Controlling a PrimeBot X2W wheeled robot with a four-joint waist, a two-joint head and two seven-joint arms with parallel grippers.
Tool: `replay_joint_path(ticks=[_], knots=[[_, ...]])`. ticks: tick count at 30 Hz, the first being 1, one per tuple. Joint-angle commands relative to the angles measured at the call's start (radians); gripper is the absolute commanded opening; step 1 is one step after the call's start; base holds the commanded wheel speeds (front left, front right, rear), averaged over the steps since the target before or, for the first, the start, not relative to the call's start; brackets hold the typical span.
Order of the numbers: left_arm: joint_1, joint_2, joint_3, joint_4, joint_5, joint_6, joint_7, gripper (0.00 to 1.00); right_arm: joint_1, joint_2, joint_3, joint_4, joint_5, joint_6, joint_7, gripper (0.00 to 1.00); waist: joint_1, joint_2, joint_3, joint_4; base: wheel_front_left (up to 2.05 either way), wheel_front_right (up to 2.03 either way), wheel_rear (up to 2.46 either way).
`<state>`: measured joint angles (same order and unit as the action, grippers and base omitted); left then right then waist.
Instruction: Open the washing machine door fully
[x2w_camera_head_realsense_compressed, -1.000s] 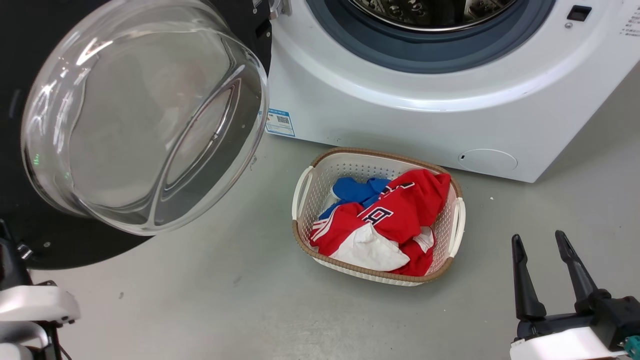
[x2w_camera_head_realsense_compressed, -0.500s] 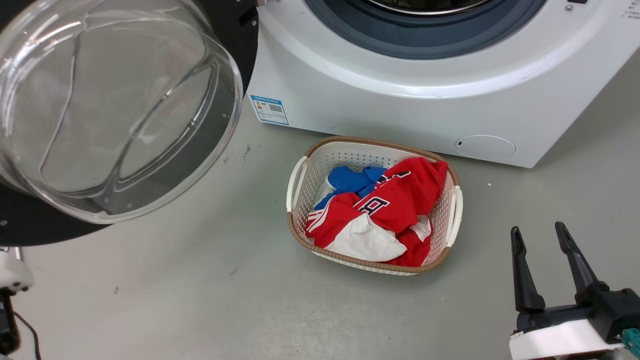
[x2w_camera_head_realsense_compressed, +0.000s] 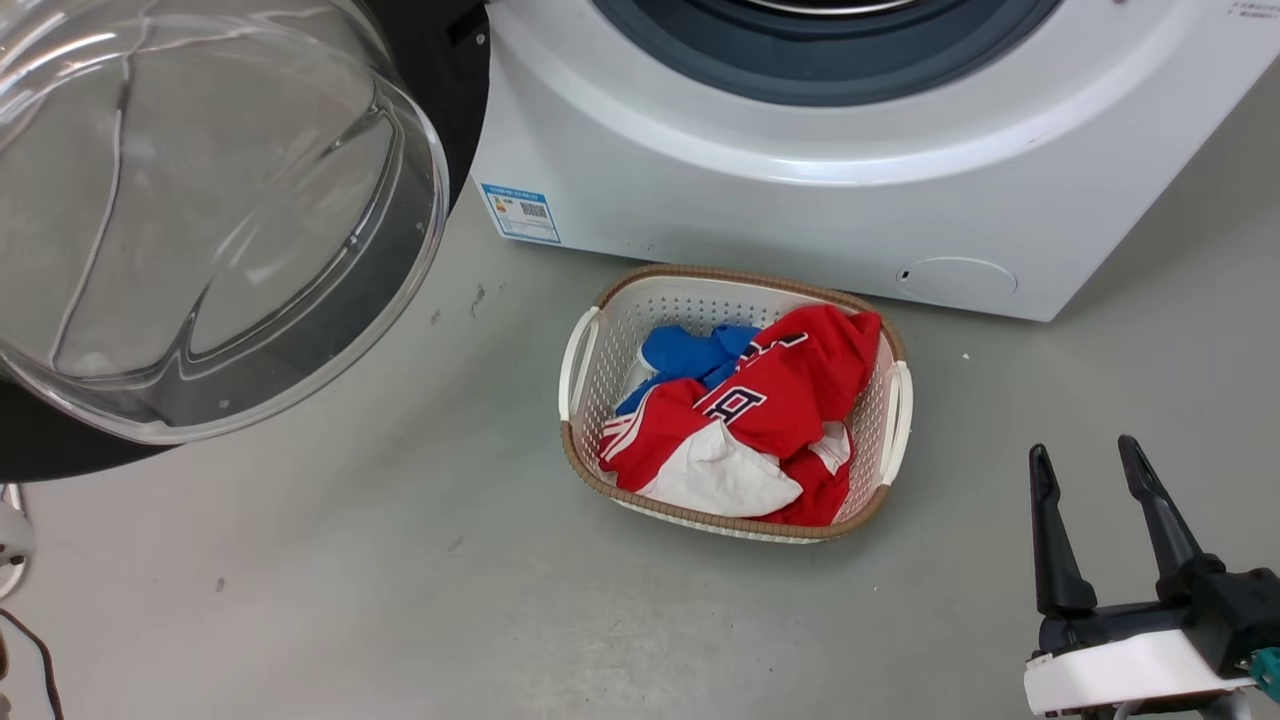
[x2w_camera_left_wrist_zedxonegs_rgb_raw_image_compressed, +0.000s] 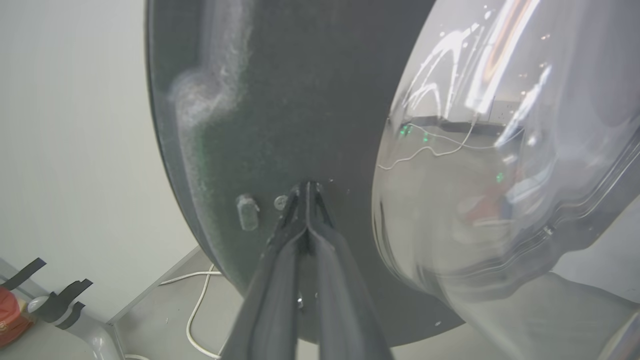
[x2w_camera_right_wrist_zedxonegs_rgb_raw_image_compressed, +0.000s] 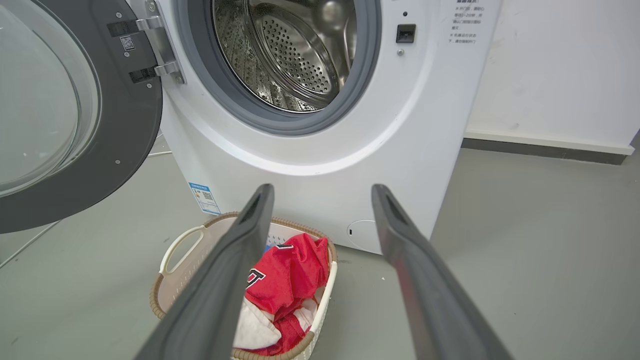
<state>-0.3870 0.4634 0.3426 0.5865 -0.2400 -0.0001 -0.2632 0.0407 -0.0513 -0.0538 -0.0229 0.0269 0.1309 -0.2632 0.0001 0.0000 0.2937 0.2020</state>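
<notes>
Left hand (x2w_camera_left_wrist_zedxonegs_rgb_raw_image_compressed: 306, 192): both dark fingers were pressed together with nothing between them, tips up against the black inner face of the washing machine door (x2w_camera_left_wrist_zedxonegs_rgb_raw_image_compressed: 280, 100), just beside its glass bowl (x2w_camera_left_wrist_zedxonegs_rgb_raw_image_compressed: 500, 175).
Right hand (x2w_camera_head_realsense_compressed: 1083, 452): fingers were spread well apart and held nothing; it hung over the grey floor (x2w_camera_head_realsense_compressed: 400, 580), off to the right of the laundry basket (x2w_camera_head_realsense_compressed: 735, 277) and well clear of the machine.
Washing machine door: it stood open on its hinge (x2w_camera_right_wrist_zedxonegs_rgb_raw_image_compressed: 160, 50) at the left edge of the washing machine (x2w_camera_head_realsense_compressed: 800, 200), bowl bulging out over the floor.
Drum (x2w_camera_right_wrist_zedxonegs_rgb_raw_image_compressed: 295, 55): uncovered, with perforated steel showing inside the grey ring.
Laundry basket: it sat on the floor just before the machine, holding a red-and-white garment (x2w_camera_head_realsense_compressed: 790, 400) and a blue one (x2w_camera_head_realsense_compressed: 690, 355).
</notes>
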Motion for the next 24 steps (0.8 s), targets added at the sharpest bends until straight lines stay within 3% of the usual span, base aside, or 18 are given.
replay_joint_path(ticks=[1,11,19,20,21,22,24], knots=[[-0.01,-0.004,0.011,-0.007,0.016,-0.006,-0.002,0.0,-0.005,0.002,0.0,0.004,0.012,0.0,-0.002,1.0,-0.0001,0.0,-0.015,-0.001,0.0,0.0,0.0],[0.102,-0.067,0.045,-0.141,0.095,-0.035,-0.002,0.0,0.024,0.002,-0.01,-0.002,0.041,0.0,-0.002,1.0,-0.0001,0.0,-0.113,-0.012,0.0,0.0,0.0],[0.24,-0.162,0.03,-0.378,0.161,-0.022,-0.002,0.0,0.069,0.002,-0.025,-0.025,0.056,0.0,-0.002,1.0,-0.0001,0.0,-0.201,-0.026,0.0,0.0,0.0],[0.257,-0.173,0.022,-0.404,0.166,-0.024,-0.002,0.38,0.075,0.002,-0.026,-0.028,0.059,0.0,-0.002,1.0,-0.0001,0.0,-0.209,-0.028,0.0,0.0,0.0],[0.257,-0.173,0.022,-0.404,0.166,-0.024,-0.002,0.38,0.075,0.002,-0.026,-0.028,0.059,0.0,-0.002,1.0,-0.0001,0.0,-0.209,-0.028,0.0,0.0,0.0],[0.27,-0.182,0.011,-0.434,0.176,-0.025,-0.002,1.0,0.081,0.002,-0.025,-0.029,0.06,0.0,-0.002,1.0,-0.0001,0.0,-0.218,-0.03,0.0,0.0,0.0],[0.299,-0.207,-0.014,-0.482,0.19,-0.027,-0.002,1.0,0.091,0.002,-0.025,-0.032,0.063,0.0,-0.002,1.0,-0.0001,0.0,-0.233,-0.033,0.0,0.0,0.0]])
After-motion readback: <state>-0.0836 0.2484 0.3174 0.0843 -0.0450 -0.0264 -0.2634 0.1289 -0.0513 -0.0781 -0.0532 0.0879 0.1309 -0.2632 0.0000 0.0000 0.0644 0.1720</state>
